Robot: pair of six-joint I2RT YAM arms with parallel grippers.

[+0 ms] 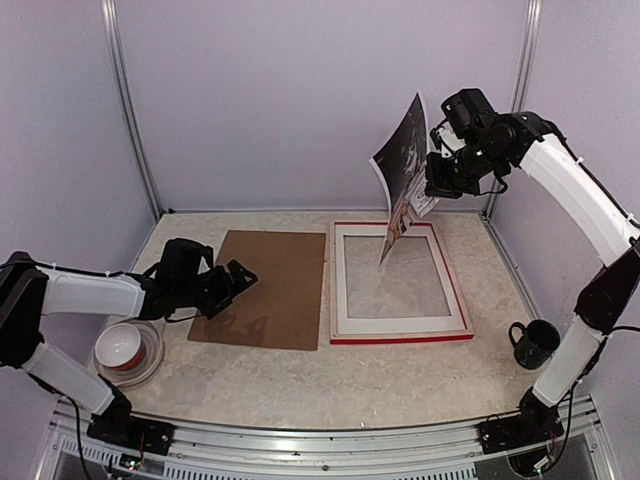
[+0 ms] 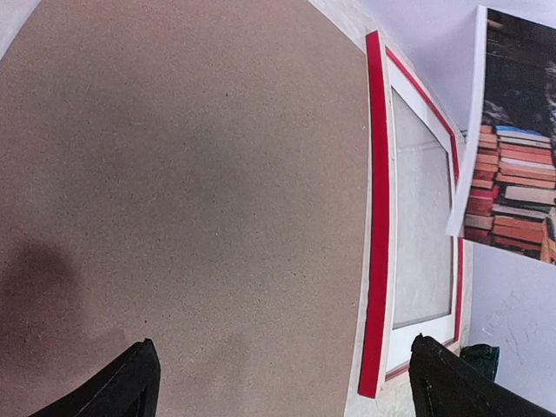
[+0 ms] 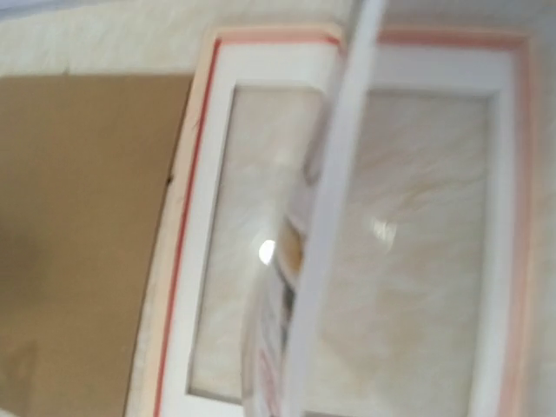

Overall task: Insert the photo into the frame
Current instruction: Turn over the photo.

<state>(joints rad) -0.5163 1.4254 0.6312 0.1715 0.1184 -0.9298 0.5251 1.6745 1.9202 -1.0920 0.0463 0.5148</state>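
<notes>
The photo (image 1: 400, 160), a cat on stacked books, hangs tilted in the air above the far part of the frame. My right gripper (image 1: 432, 192) is shut on its right edge. The photo's lower corner points down toward the frame's opening. The frame (image 1: 400, 331) lies flat on the table, red-edged with a pale inner band. In the blurred right wrist view the photo (image 3: 334, 226) shows edge-on over the frame (image 3: 201, 217); my fingers are hidden there. The left wrist view shows the photo (image 2: 512, 191) and the frame (image 2: 378, 261). My left gripper (image 1: 240, 278) (image 2: 282, 387) is open and empty.
A brown backing board (image 1: 268, 285) (image 2: 174, 191) (image 3: 78, 217) lies left of the frame, under my left gripper. A red-and-white bowl (image 1: 122, 345) sits at the near left. A dark mug (image 1: 535, 343) (image 2: 478, 360) stands at the near right. Walls enclose the table.
</notes>
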